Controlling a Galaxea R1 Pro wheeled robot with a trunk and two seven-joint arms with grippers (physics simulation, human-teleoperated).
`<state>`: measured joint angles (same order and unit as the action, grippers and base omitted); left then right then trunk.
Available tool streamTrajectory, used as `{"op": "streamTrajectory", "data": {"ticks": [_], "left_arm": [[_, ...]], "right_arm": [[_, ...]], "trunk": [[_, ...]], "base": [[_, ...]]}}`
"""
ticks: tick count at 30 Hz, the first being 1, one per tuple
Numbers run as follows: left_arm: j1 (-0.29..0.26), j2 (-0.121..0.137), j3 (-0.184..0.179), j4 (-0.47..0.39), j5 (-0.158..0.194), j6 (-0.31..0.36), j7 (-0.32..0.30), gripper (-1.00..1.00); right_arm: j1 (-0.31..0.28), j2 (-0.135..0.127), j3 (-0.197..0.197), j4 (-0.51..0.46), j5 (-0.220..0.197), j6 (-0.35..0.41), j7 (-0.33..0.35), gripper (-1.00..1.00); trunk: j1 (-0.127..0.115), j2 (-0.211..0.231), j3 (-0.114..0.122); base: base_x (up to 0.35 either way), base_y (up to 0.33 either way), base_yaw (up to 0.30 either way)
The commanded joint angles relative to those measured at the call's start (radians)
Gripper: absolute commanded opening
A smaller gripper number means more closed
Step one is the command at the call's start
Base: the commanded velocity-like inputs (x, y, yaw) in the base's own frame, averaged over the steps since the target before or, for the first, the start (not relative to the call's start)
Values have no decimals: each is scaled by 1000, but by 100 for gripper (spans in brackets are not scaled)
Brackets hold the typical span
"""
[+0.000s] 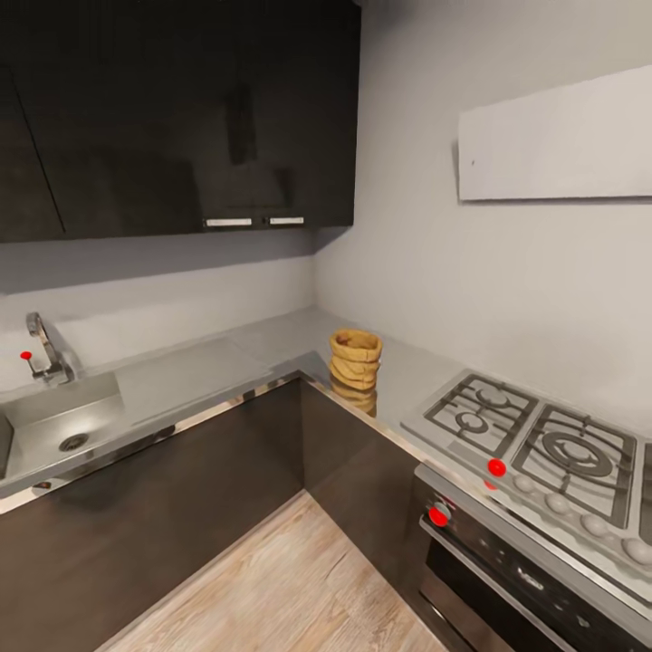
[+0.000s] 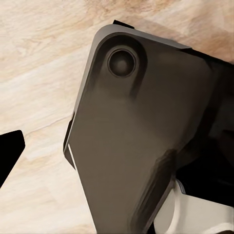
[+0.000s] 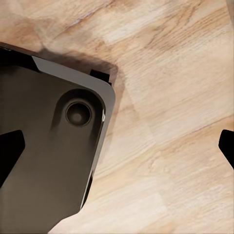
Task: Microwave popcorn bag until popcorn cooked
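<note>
A broad dark grey-brown base plate (image 2: 131, 136) of the robot, with rounded corners and a paler grey rim, runs through the middle of the left wrist picture; a round recessed socket (image 2: 121, 62) sits near its upper corner, and a white rounded part (image 2: 195, 214) shows at lower right. The right wrist picture shows the same kind of plate (image 3: 44, 161) at left, with black fingers (image 3: 9, 153) at both side edges.

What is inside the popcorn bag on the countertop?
The popcorn bag stands upright on the countertop, its rolled rim open. The head view sees only the rim; the inside is hidden, so no popcorn can be made out.
</note>
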<state>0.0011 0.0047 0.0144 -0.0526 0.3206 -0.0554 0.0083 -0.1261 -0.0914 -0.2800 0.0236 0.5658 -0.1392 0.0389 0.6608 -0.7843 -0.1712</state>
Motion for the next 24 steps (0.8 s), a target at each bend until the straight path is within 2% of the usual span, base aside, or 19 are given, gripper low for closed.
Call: {"op": "streamTrajectory", "data": {"ticks": [1,10,24], "left_arm": [[0,0,1,-1,3,-1,1,100],[0,0,3,0,3,-1,1,100],[0,0,4,-1,5,-1,2,100]], "right_arm": [[-1,-1,-8,2,5,-5,3,100],[-1,-1,-8,2,5,-5,4,100],[-1,-1,-6,6,3,-2,4,100]], "trunk": [[-4,6,2],[-38,69,30],[-38,69,26]], "base": [[0,0,0],[0,0,0],[0,0,0]]}}
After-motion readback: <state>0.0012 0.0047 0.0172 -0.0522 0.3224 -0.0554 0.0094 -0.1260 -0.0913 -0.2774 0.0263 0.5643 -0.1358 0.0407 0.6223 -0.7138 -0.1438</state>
